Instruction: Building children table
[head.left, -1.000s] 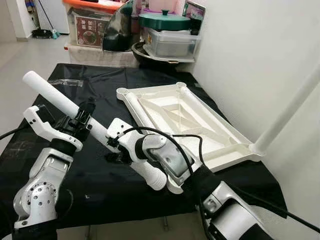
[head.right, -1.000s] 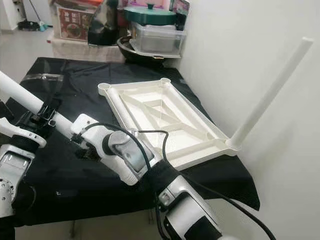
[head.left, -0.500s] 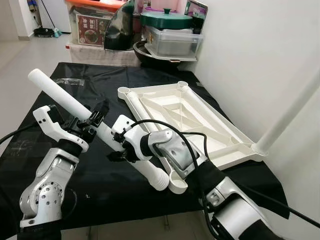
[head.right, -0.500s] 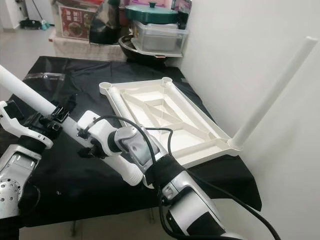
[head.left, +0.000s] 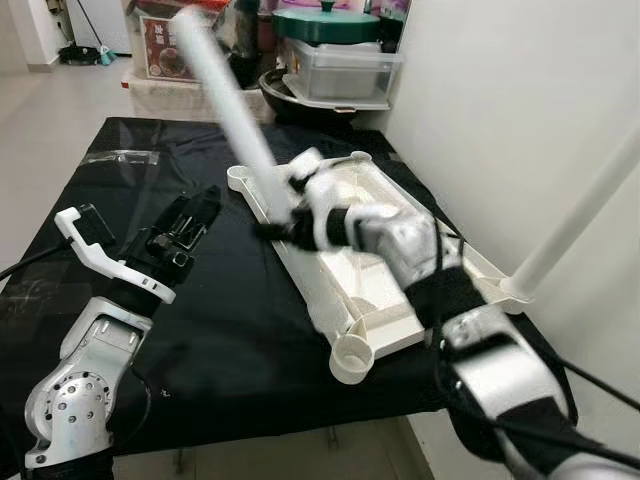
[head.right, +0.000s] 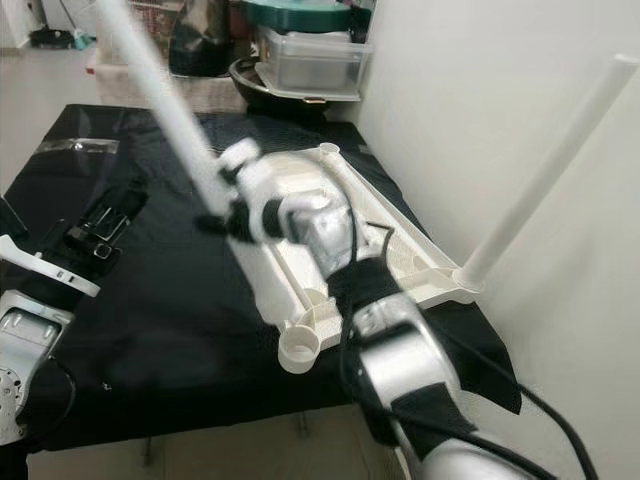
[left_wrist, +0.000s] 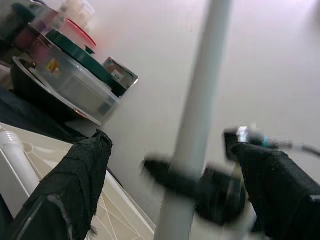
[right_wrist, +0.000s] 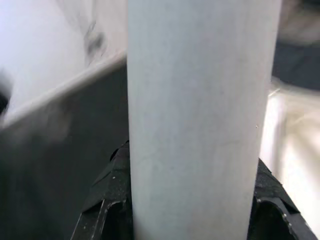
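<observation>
The white table top (head.left: 392, 262) lies upside down on a black-draped table (head.left: 150, 330). One white leg (head.left: 578, 210) stands in its near right corner socket, leaning up along the wall. My right gripper (head.left: 283, 222) is shut on a second white leg (head.left: 232, 110) and holds it steeply tilted above the table top's left edge, its upper end toward the back; this is motion-blurred. The right wrist view has that leg (right_wrist: 200, 120) clamped between the black fingers (right_wrist: 107, 200). My left gripper (head.left: 208, 197) hovers over the cloth left of the table top, open, holding nothing. An open corner socket (head.left: 352, 357) faces me.
Storage boxes and a green-lidded container (head.left: 330, 25) are stacked behind the table. A white wall (head.left: 520, 90) runs along the right side. A clear plastic bag (head.left: 118, 158) lies on the cloth at the back left. Bare floor (head.left: 40, 110) stretches to the left.
My left gripper has let go of the leg. The right gripper has swung the leg up from lying low across the front to steeply tilted over the table top.
</observation>
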